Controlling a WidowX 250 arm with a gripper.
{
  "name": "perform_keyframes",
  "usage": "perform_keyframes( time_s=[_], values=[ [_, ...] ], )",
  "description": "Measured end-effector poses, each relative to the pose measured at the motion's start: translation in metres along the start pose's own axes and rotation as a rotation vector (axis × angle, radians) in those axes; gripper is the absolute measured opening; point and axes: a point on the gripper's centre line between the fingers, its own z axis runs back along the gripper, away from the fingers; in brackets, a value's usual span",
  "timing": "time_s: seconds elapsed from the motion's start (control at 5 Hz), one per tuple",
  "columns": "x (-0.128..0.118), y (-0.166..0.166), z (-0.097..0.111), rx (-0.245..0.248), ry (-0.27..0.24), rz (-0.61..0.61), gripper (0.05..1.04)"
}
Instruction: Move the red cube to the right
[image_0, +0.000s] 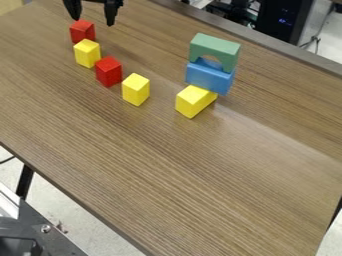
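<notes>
Tabletop (167, 170), 11 o'clock: my gripper (93, 21) is spread wide, empty; rear red cube (82, 32) likely light, rigid; grasp opposite faces mid-height.

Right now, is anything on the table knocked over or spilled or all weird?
No, nothing stands out. The red blocks and two yellow blocks take turns in a slanting row, the green arch looks steady on the blue block, and I see no spill on the table.
</notes>
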Motion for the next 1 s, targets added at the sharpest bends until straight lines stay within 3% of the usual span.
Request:
perform_keyframes(
  time_s=[0.2, 0.4, 1.0],
  values=[
    [-0.010, -0.002, -0.015, -0.007, 0.046, 0.001, 0.999],
    [-0.001, -0.001, -0.020, -0.036, 0.064, -0.024, 1.000],
    [0.015, 0.016, -0.029, -0.011, 0.069, -0.094, 1.000]
  ],
)
